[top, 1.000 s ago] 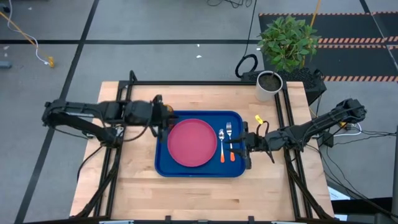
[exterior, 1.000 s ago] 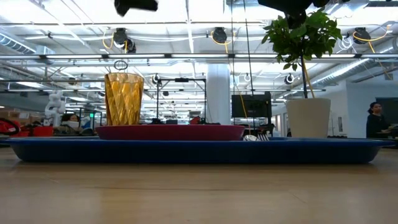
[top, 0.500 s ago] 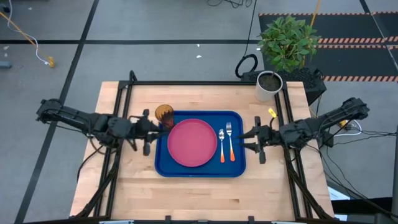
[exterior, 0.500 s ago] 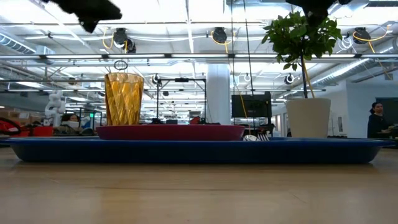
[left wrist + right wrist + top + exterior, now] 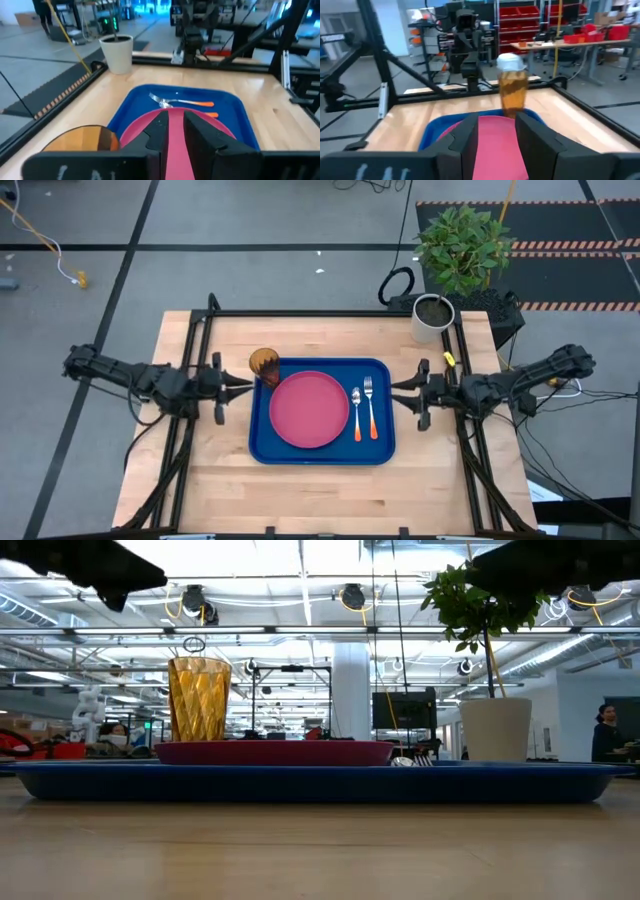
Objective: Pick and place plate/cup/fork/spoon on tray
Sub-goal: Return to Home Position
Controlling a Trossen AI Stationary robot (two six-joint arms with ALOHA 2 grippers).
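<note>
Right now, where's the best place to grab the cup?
Grip the cup across its ribbed wall, probably just below the rim, coming from the left gripper's side. It stands upright in the tray's corner, with the plate close on its other side.

white plant pot (image 5: 432,317) at table (image 5: 220,480) corner.

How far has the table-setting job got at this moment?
Done: plate, spoon, fork and cup all sit on the blue tray. In hand: nothing; left hand and right hand are open, outside the tray. Nothing appears left.
</note>
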